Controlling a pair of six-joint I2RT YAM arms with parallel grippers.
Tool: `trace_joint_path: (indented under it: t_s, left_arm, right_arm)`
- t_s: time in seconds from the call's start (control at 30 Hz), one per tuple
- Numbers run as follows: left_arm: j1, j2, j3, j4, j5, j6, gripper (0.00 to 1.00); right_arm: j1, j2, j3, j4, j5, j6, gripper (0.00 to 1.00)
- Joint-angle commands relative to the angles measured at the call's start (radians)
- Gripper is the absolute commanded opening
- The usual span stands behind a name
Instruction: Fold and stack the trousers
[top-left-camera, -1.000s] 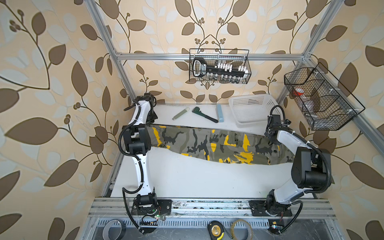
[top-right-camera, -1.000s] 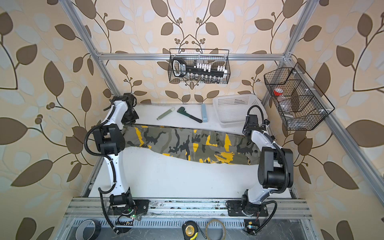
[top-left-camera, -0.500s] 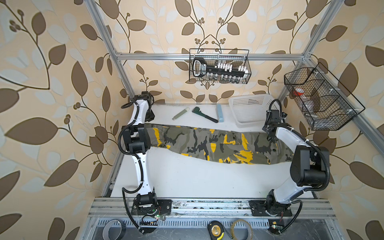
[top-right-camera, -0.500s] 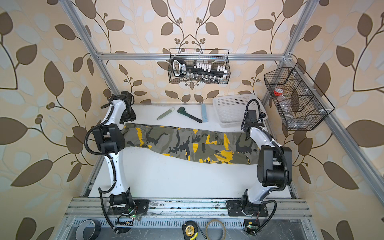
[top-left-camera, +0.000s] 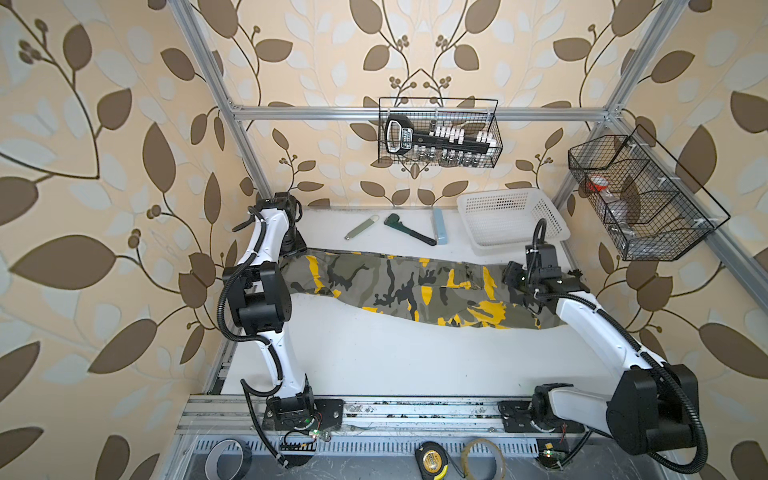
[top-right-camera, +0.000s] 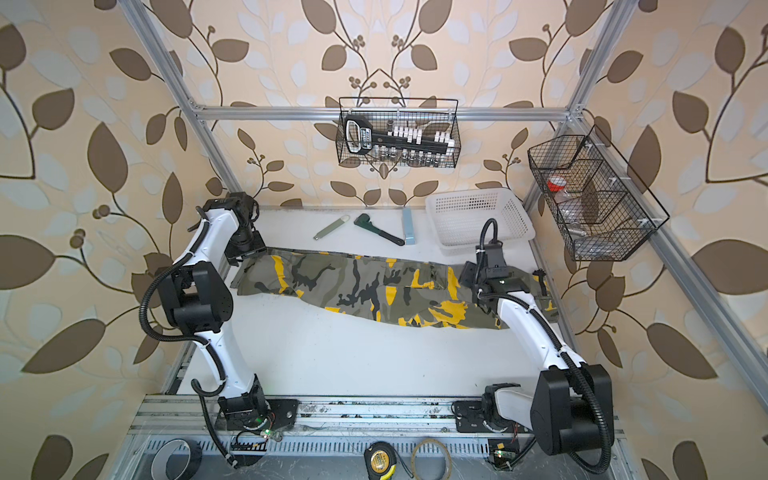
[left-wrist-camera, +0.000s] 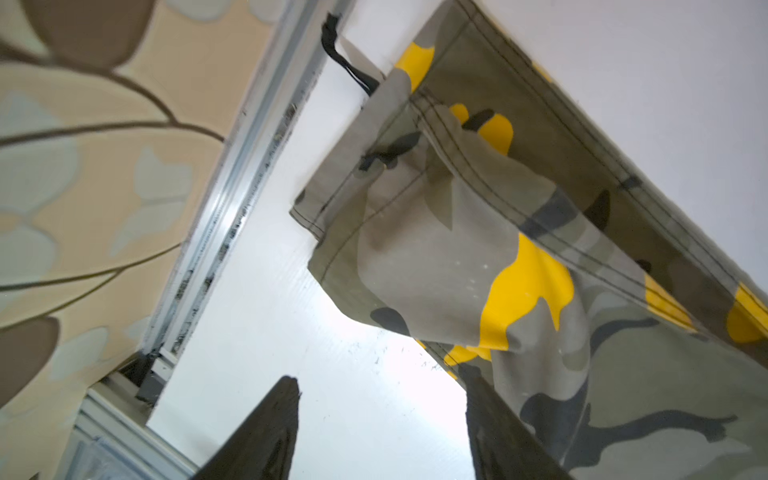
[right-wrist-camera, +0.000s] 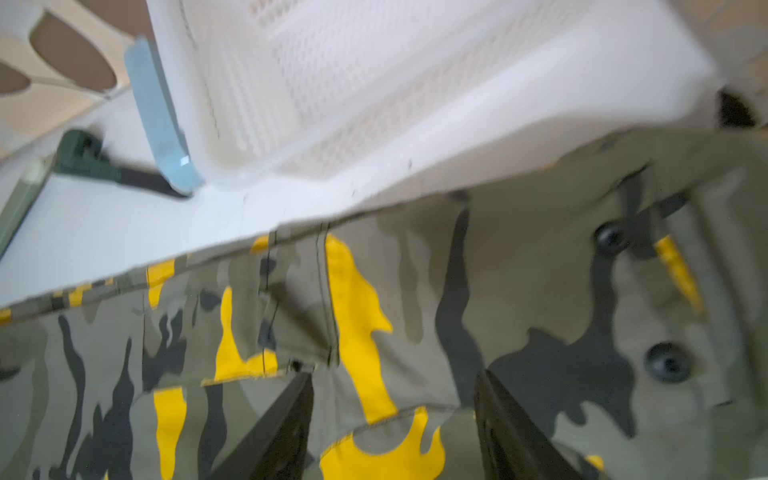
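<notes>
The camouflage trousers (top-left-camera: 399, 282) (top-right-camera: 365, 286) lie lengthwise across the white table, legs one over the other, hems at the left and waist at the right. My left gripper (left-wrist-camera: 380, 378) stands open over bare table at the hem end (left-wrist-camera: 415, 232). One of its fingers (left-wrist-camera: 490, 415) is above the cloth's edge. In both top views this gripper (top-right-camera: 245, 249) is at the far left corner. My right gripper (right-wrist-camera: 394, 375) (top-left-camera: 513, 276) hangs open just above the waist part with its buttons (right-wrist-camera: 667, 361). It holds nothing.
A white plastic basket (top-left-camera: 511, 224) stands at the back right, close behind the waist. A wrench (top-left-camera: 409, 230), a pale blue bar (top-left-camera: 439, 226) and a grey-green flat tool (top-left-camera: 360, 227) lie along the back. Wire baskets (top-left-camera: 438, 133) (top-left-camera: 636, 199) hang on the frame.
Both grippers have opened and let go of the trousers' ends. The right gripper has then moved a little forward and inward over the waist. The left gripper has stayed at the hems.
</notes>
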Motion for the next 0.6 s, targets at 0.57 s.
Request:
trace_joint_path:
  t_s: [0.57]
  left_arm:
    - [-0.065,0.185,-0.18,0.186,0.005,-0.012,0.52]
  right_arm:
    - [0.055,0.267,-0.122,0.053,-0.015,0.079,0.61]
